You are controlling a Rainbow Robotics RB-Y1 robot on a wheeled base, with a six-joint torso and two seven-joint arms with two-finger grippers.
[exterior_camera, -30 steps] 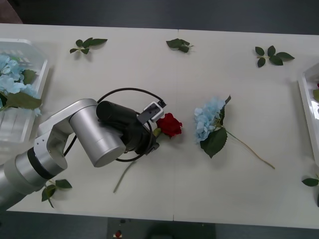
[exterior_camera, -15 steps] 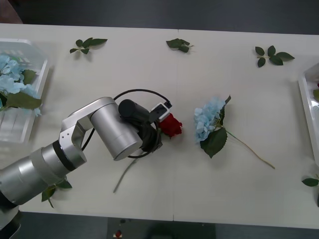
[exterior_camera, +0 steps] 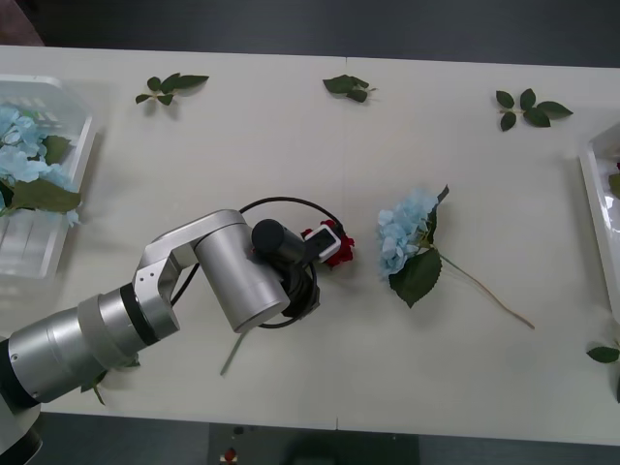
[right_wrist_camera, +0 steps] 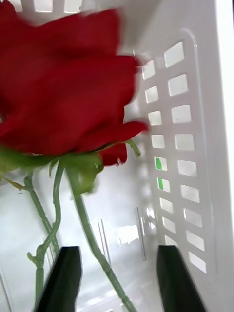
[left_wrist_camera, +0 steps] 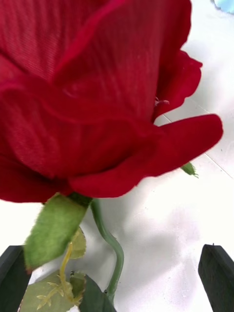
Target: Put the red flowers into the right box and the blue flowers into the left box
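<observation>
One red rose (exterior_camera: 345, 251) lies at mid-table, its stem trailing toward the front edge. My left gripper (exterior_camera: 322, 254) hovers right over it, covering most of the bloom. In the left wrist view the rose (left_wrist_camera: 97, 97) looms close and the left gripper (left_wrist_camera: 114, 280) is open, its black fingertips (left_wrist_camera: 217, 273) set wide on either side of the stem. A blue flower (exterior_camera: 405, 232) lies just right of the rose. More blue flowers (exterior_camera: 19, 145) sit in the left box (exterior_camera: 77, 165). My right gripper (right_wrist_camera: 119, 280) is open above red flowers (right_wrist_camera: 63, 92) inside the right box (right_wrist_camera: 180, 146).
The right box's rim (exterior_camera: 596, 208) shows at the table's right edge. Loose green leaf sprigs lie along the back (exterior_camera: 170, 87) (exterior_camera: 347, 87) (exterior_camera: 528, 107) and near the front corners (exterior_camera: 102, 373) (exterior_camera: 605, 354). The table's front edge runs close below the arm.
My left arm has swung rightward and forward over the rose, which now shows far less than before. The blue flower and the boxes have stayed put.
</observation>
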